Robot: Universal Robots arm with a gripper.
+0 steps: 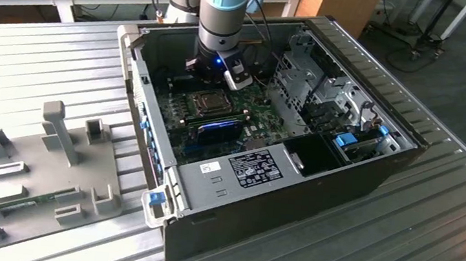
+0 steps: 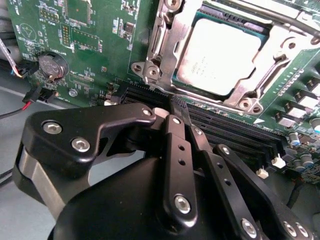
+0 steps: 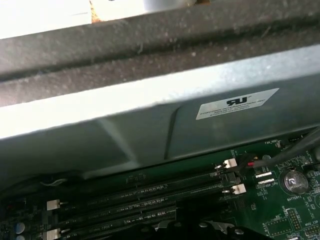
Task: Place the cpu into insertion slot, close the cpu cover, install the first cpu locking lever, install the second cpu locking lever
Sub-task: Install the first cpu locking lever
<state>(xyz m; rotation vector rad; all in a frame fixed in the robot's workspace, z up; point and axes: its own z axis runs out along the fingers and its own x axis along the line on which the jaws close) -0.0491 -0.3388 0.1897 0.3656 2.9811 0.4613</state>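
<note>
Two black metal fingers (image 2: 180,150) of your gripper (image 2: 174,107) meet at their tips in the second wrist view. The claw is clenched with nothing that I can see between them, and it is poised just above the long black memory strips (image 2: 225,131). Just beyond those strips lies the cpu (image 2: 220,52), a small flat square chip with a silvery-beige face. It is seated in the insertion slot (image 2: 227,17), the square dark socket on the green circuit board (image 2: 100,45), so you can count the first step as done. The cpu cover (image 2: 161,37), a thin silver metal frame plate with a cut-out centre, appears to lie flat around the chip, so the second step is likely done too. A thin silver lever rod (image 2: 280,17) runs along the far side of the socket. I cannot tell whether either locking lever is hooked down, so treat both as open work. Farther out, in the exterior view, the arm reaches down into the open dark computer case (image 1: 295,195), which stands on the ribbed grey metal table (image 1: 51,53).
</note>
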